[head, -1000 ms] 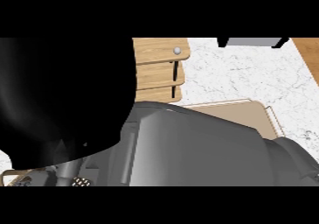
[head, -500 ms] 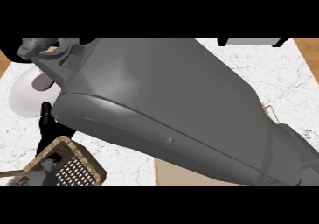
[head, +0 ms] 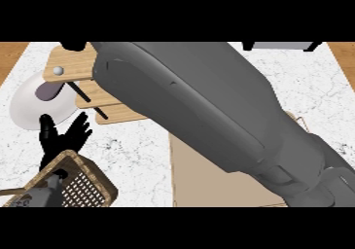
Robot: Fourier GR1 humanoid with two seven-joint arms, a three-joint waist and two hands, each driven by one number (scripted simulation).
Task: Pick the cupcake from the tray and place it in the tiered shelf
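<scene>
Head view. The right forearm runs diagonally up to the tiered shelf. The right hand shows only as a black tip at the shelf's upper edge, so its grip cannot be told. The left hand, just below the shelf, is open with straight fingers and holds nothing. The tray lies below and right of the shelf. The cupcake is hidden and cannot be placed. A white plate sits left of the shelf, and a wicker basket below it.
</scene>
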